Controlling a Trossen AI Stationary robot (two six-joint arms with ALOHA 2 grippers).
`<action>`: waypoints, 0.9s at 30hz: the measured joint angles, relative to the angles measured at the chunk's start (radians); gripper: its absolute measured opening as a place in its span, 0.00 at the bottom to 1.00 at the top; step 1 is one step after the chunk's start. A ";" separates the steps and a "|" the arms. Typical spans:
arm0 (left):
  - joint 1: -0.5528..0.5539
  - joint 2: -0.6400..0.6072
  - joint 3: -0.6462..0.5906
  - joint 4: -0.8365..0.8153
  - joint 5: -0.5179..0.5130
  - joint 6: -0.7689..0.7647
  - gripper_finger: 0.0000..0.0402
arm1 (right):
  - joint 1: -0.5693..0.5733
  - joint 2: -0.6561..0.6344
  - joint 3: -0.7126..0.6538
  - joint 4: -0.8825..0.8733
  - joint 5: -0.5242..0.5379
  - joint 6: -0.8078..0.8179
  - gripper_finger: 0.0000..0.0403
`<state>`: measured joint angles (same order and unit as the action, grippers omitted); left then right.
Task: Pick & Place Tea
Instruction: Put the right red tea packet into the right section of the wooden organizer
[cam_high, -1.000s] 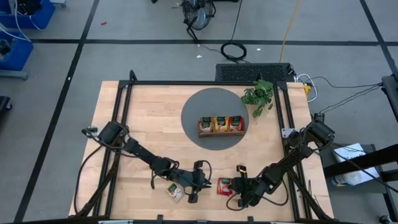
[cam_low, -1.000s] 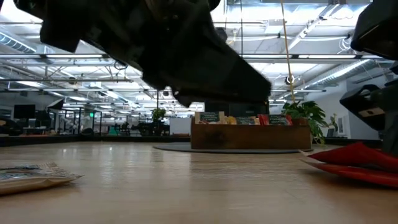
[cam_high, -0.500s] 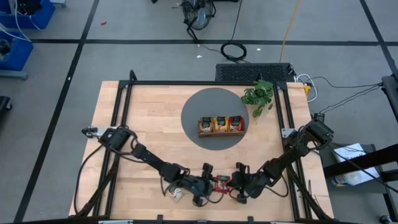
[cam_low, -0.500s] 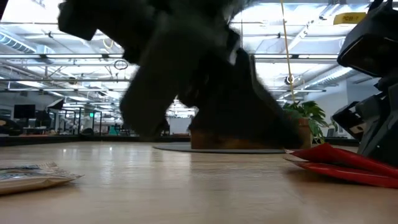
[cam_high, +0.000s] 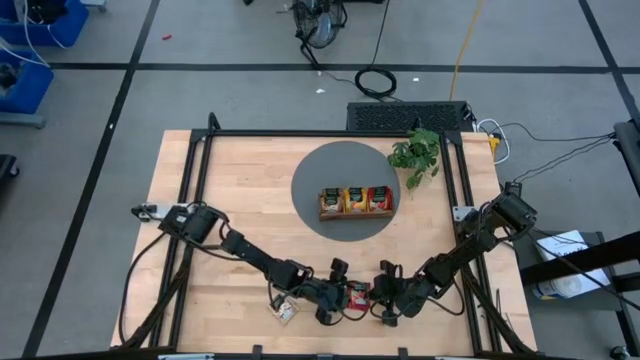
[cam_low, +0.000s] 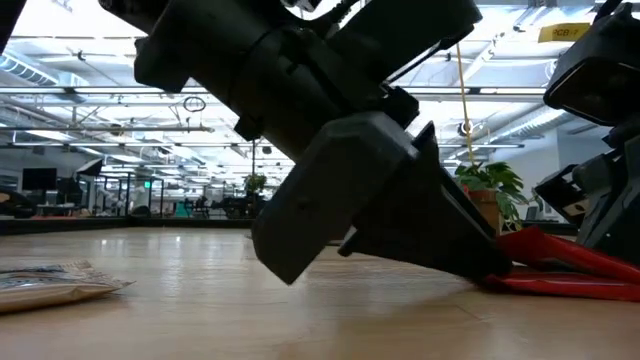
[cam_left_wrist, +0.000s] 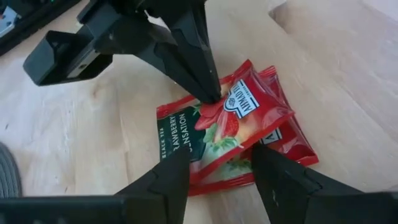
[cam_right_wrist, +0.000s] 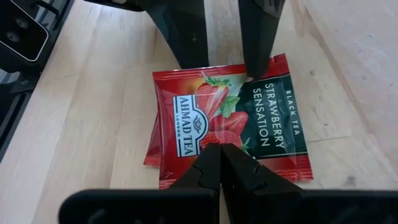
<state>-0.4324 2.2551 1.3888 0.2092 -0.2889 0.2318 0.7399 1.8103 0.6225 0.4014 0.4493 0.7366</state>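
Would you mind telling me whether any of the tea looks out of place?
Yes: two red sachets lie stacked askew at the table's near edge, outside the tray, and a beige sachet lies loose nearby.

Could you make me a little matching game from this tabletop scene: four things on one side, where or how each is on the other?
Things:
1. red strawberry tea sachets
2. beige sachet
3. left gripper
4. right gripper

States:
A. fingers shut, tips pressing on the top red sachet
B. stacked at the table's near edge, between both grippers
C. lying alone on the wood beside the left arm
D. fingers open, straddling the red stack

Pairs: 1-B, 2-C, 3-D, 4-A
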 joint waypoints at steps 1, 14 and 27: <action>0.000 0.001 0.000 0.003 0.000 0.004 0.42 | 0.000 0.000 0.000 0.000 0.000 0.000 0.00; 0.008 0.001 0.000 0.051 0.000 0.084 0.13 | 0.000 0.000 0.000 0.063 0.011 -0.059 0.00; -0.055 -0.032 -0.001 0.027 -0.226 0.297 0.01 | 0.004 -0.040 -0.003 0.174 0.021 -0.251 0.00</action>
<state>-0.4876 2.2235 1.3876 0.2362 -0.5150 0.5284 0.7437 1.7698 0.6197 0.5753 0.4704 0.4860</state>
